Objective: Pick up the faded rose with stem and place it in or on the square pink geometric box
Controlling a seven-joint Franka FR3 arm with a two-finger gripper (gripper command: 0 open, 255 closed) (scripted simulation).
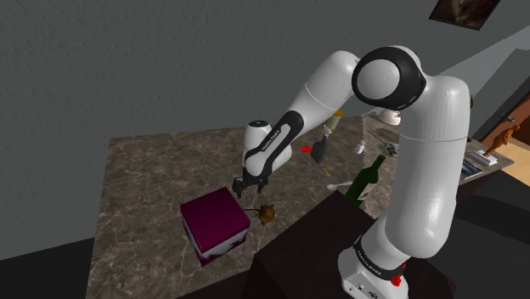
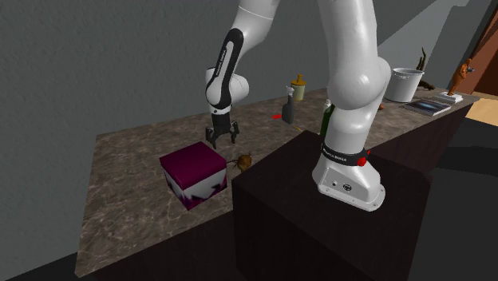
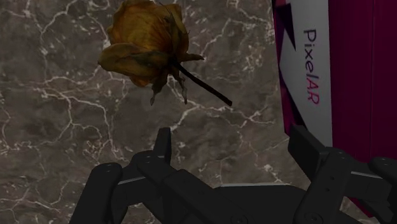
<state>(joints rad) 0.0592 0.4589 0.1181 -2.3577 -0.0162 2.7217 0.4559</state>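
The gripper (image 1: 242, 188) hangs at the centre of the shoulder view, fingers spread wide, holding nothing. The withered yellow-brown rose (image 1: 266, 214) lies on the marble counter (image 1: 144, 195) just lower right of the gripper, beside the magenta box (image 1: 214, 222).

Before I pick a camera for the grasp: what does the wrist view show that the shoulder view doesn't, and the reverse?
Wrist view: the PixelAR lettering on the box's white side, and the gripper open with nothing in it. Shoulder view: the arm, its stand and a green bottle further along the counter. Both: the rose lying on the counter beside the box, with the gripper close by and not touching it.
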